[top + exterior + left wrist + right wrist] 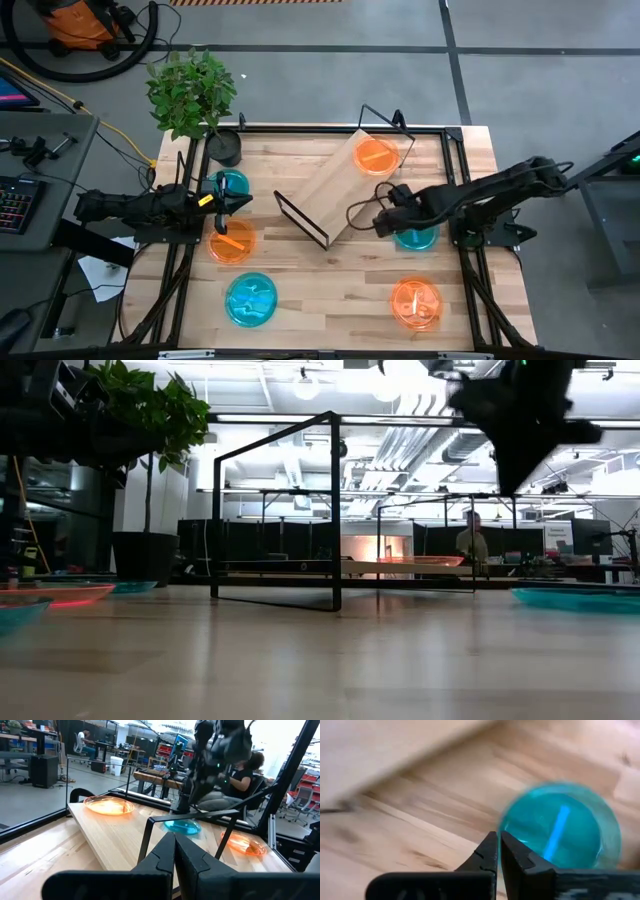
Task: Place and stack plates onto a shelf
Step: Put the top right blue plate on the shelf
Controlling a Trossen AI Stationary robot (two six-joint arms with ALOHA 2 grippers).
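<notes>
The small round translucent cyan-blue plastic plate (pixel 415 238) lies on the wooden table (pixel 330 290), just beside the light wooden shelf (pixel 345 180) with black wire frame ends, which already carries one orange plate (pixel 376 156). It looks light, thin, stiff and slippery; the rim nearest the shelf seems the best place to pinch it. The right end effector (pixel 498 845) hovers over that rim, fingers closed together, holding nothing. The left end effector (pixel 174 852), on the shelf's far side, is likewise closed and empty.
</notes>
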